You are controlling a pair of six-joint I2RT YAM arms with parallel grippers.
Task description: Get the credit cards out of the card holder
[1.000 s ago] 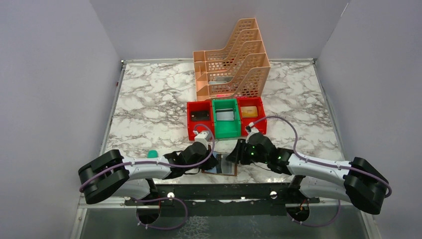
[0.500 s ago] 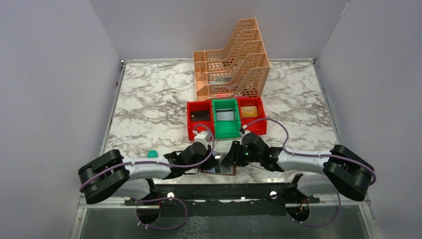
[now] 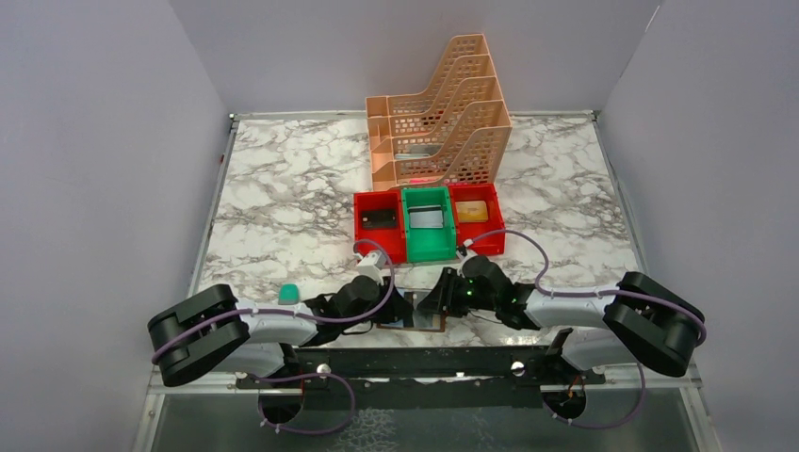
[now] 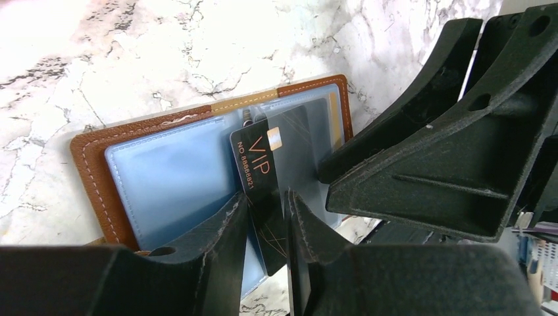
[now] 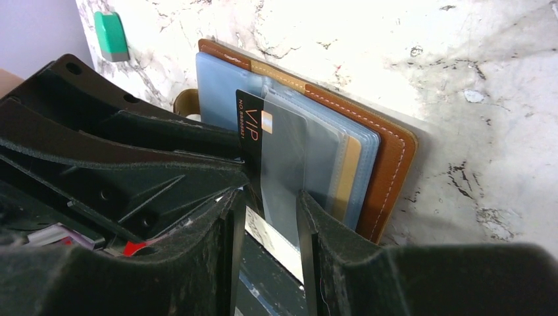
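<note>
The brown card holder [image 3: 429, 325] lies open at the table's near edge, between my two grippers. In the left wrist view its blue pockets [image 4: 171, 171] face up inside the brown cover [image 4: 89, 164]. A black credit card [image 4: 260, 164] marked VIP stands up from a clear sleeve [image 5: 289, 151]. My left gripper [image 4: 266, 197] is closed to a narrow gap on the card's lower part. My right gripper [image 5: 266, 197] is open, its jaws either side of the sleeve's lower edge. A gold card edge [image 5: 352, 171] shows in a pocket behind. The grippers [image 3: 403, 309] [image 3: 426, 303] nearly touch.
Two red bins [image 3: 380, 226] [image 3: 476, 215] flank a green bin [image 3: 427, 226] just behind the grippers; each holds a card-like item. A peach tiered organiser [image 3: 438, 113] stands at the back. A small green object [image 3: 288, 293] lies by the left arm. The black frame rail [image 3: 415, 360] runs just below the holder.
My right arm has shifted slightly left and down, its gripper still at the card holder beside the left gripper. The left gripper has shifted slightly towards the near edge.
</note>
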